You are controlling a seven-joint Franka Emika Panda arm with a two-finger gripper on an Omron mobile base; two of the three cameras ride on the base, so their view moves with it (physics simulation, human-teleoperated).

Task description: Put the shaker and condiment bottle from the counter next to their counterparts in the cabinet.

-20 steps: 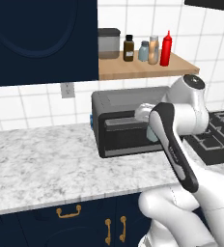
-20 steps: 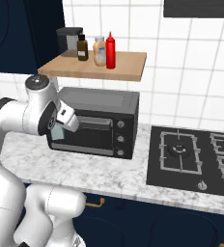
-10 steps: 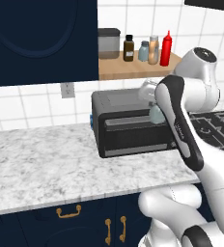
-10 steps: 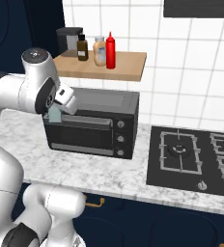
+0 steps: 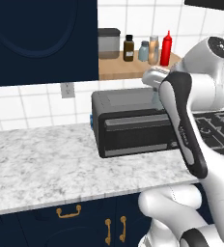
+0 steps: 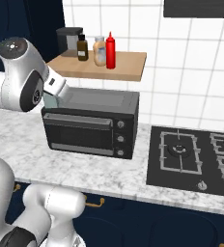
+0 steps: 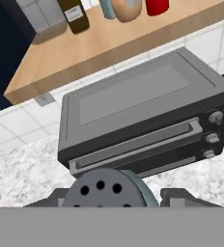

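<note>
Pale blue-grey and squat, the shaker (image 7: 104, 189) sits clamped between our jaws, its round grey cap dotted with small holes facing the hand camera. We have lifted it clear of the speckled marble countertop (image 5: 41, 164): a second ago our gripper (image 6: 51, 99) hung low in front of the black toaster oven (image 6: 90, 123), and now it rides level with the oven's flat top, just below the light wooden cabinet (image 6: 128, 65) shelf. That rise suggests we are partway through carrying the second item up. The slim red condiment bottle (image 6: 110, 50), glossy with a pointed nozzle, already stands on the shelf beside the tan bottle (image 6: 100, 50) with its pale cap. A matching small shaker (image 5: 144, 51) stands there too, next to a dark brown bottle (image 5: 129, 48) and a grey canister (image 5: 108, 43). The oven is boxy and matte, with a long handle and three round knobs. We judge the remaining move to be up and forward onto the smooth wood
</note>
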